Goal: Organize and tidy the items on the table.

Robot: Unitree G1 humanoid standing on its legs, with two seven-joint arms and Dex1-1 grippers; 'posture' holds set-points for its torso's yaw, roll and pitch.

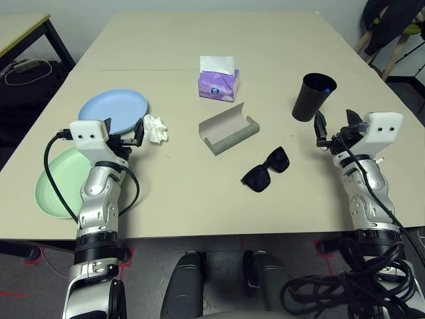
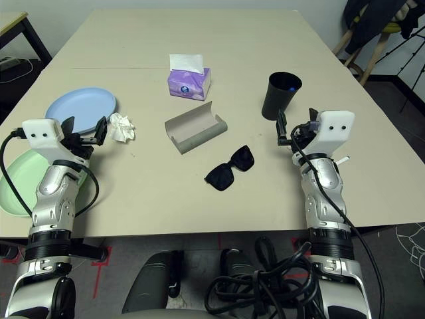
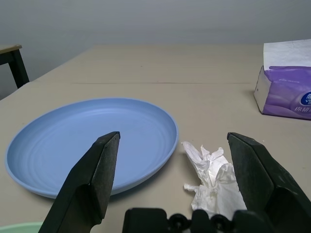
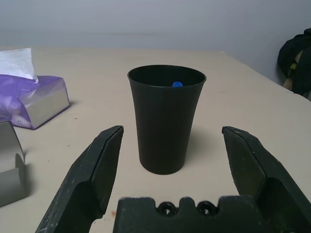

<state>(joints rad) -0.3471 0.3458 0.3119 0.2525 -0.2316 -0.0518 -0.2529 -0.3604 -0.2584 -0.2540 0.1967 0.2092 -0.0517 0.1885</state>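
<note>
Clutter sits spread over the beige surface (image 1: 199,193). On the robot's left, a blue plate (image 1: 113,109) lies beside a green plate (image 1: 56,183), with a crumpled tissue (image 1: 156,128) just next to the blue one. The left tool (image 3: 172,170) hovers spread wide, holding nothing, aimed at the plate and tissue. Mid-surface lies a grey glasses case (image 1: 228,131), open, with black sunglasses (image 1: 265,169) nearby and a purple tissue box (image 1: 218,83) behind. On the right, a black cup (image 4: 165,116) stands upright, something blue inside. The right tool (image 4: 172,170), fingers likewise spread and empty, faces it.
</note>
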